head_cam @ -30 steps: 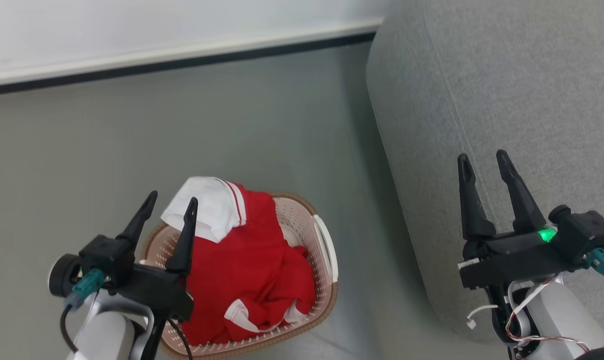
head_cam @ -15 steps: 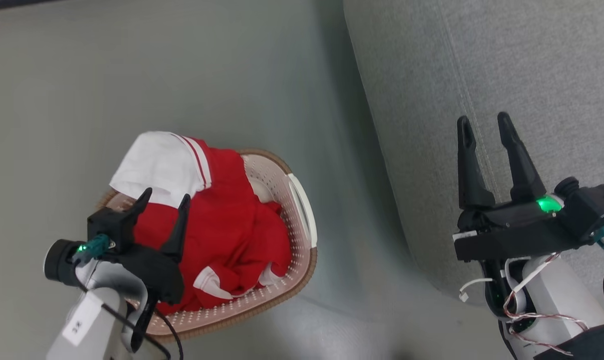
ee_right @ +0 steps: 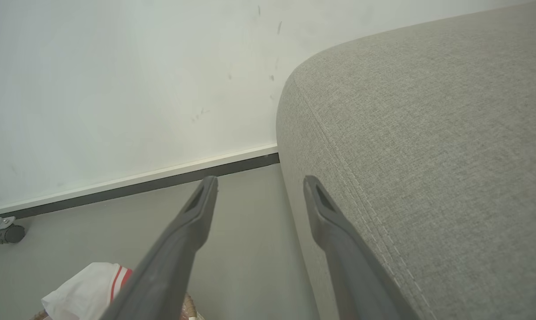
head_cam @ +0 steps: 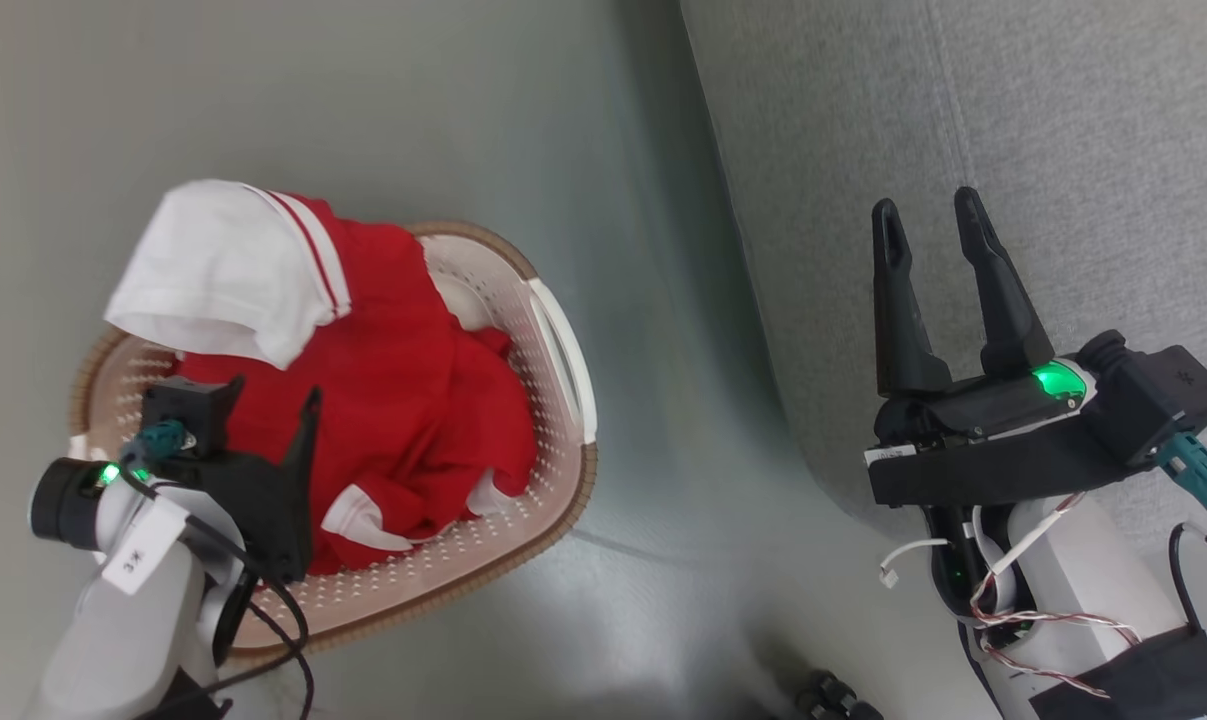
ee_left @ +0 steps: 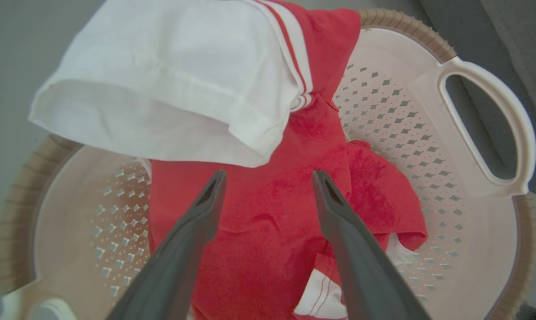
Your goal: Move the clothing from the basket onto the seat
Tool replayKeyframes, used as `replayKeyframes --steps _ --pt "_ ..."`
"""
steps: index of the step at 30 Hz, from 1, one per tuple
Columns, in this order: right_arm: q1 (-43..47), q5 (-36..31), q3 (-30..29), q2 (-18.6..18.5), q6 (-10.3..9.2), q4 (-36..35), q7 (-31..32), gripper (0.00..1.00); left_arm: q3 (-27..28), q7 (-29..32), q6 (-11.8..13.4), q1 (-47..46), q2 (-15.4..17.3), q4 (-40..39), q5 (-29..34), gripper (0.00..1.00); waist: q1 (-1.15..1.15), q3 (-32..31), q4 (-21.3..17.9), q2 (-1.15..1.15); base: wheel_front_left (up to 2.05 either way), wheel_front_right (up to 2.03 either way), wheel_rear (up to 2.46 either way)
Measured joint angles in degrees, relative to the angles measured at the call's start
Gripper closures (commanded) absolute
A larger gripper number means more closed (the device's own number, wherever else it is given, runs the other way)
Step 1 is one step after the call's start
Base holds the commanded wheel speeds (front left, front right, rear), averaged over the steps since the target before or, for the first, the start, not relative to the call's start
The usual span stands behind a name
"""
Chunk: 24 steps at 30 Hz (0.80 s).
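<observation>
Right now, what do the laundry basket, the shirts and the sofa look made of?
Laundry basket: moulded plastic, smooth cream, punched diamond holes; brown rim ribbed, likely plastic too. Shirts: soft matt cloth, creased and folded; probably knit. Sofa: grey woven upholstery, matt, visible weave and stitched seam.

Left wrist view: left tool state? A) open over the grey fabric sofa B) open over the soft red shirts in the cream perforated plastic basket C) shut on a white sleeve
B: the left tool stands open above the red shirts in the cream basket, pinching nothing.
</observation>
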Motion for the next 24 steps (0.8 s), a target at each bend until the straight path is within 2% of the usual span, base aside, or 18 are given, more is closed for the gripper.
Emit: replayKeyframes --steps 8,15,24 --pt "-0.77 -0.36 0.27 1.83 0.51 0.48 0.00 0.00 0.52 -0.12 0.12 -4.29 0.62 3.61 0.37 0.00 0.00 4.16 -1.97 0.00 0.00 0.00 0.00" --pt "-0.91 -0.84 0.34 2.56 1.02 1.08 0.00 0.00 1.11 -1.08 1.60 -7.28 1.46 6.21 1.33 0.00 0.00 6.45 -3.21 -0.01 0.00 0.00 0.00" --pt "-2.13 -1.85 0.89 3.24 1.49 1.00 -0.09 0.00 0.98 0.58 2.13 -9.73 2.01 11.40 2.07 0.00 -0.01 8.87 -4.59 -0.01 0.00 0.00 0.00"
